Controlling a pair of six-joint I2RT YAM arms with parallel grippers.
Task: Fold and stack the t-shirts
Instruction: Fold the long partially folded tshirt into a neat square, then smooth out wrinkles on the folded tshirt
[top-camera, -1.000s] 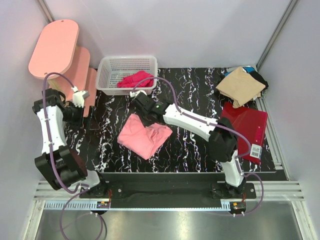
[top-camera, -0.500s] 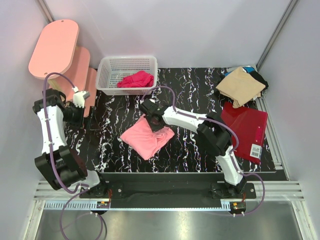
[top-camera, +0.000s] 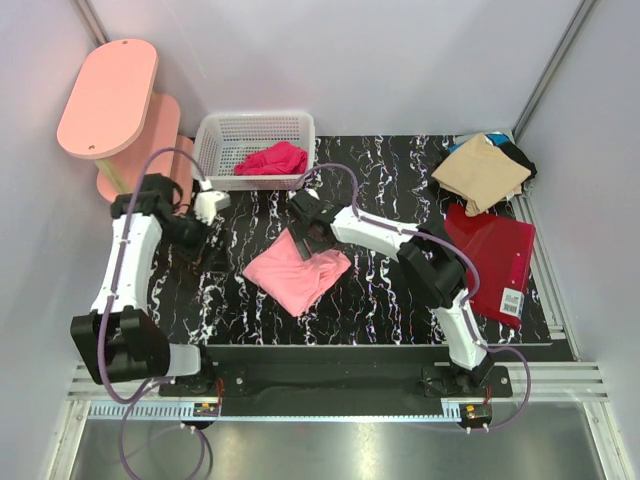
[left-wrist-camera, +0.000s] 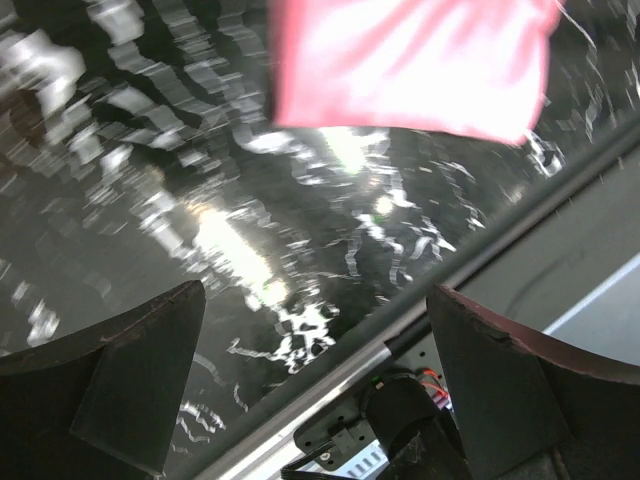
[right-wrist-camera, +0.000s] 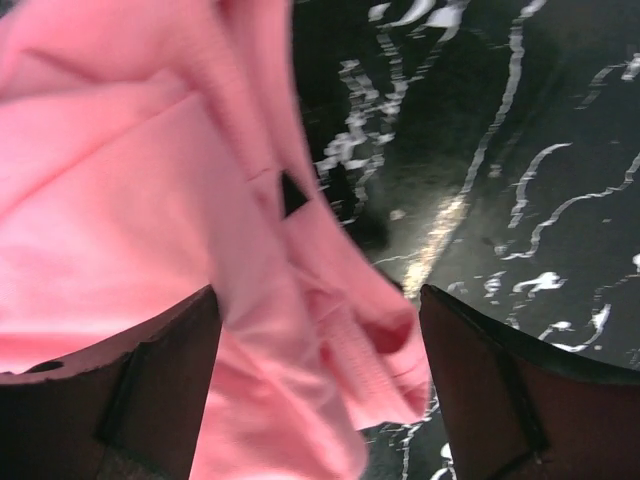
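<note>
A light salmon-pink t-shirt (top-camera: 296, 272) lies partly folded and rumpled on the black marbled table (top-camera: 390, 290). My right gripper (top-camera: 310, 240) hovers over the shirt's far edge. In the right wrist view the right gripper (right-wrist-camera: 315, 400) is open, with the pink t-shirt (right-wrist-camera: 120, 200) loose on the table below its jaws. My left gripper (top-camera: 212, 258) is just left of the shirt. In the left wrist view the left gripper (left-wrist-camera: 320, 390) is open and empty, with the pink t-shirt (left-wrist-camera: 410, 60) ahead of it. A tan t-shirt (top-camera: 480, 172), a black one (top-camera: 520, 155) and a flat red package (top-camera: 495, 250) lie at the right.
A white mesh basket (top-camera: 255, 120) at the back holds a crimson garment (top-camera: 272, 158). A pink stool (top-camera: 110, 95) stands at the far left. The table's near metal edge (left-wrist-camera: 420, 320) and the left arm's base (left-wrist-camera: 410, 420) show below the left gripper.
The right gripper has opened and let go of the pink t-shirt, which has settled on the table. The left arm has swung in from the left edge toward the shirt.
</note>
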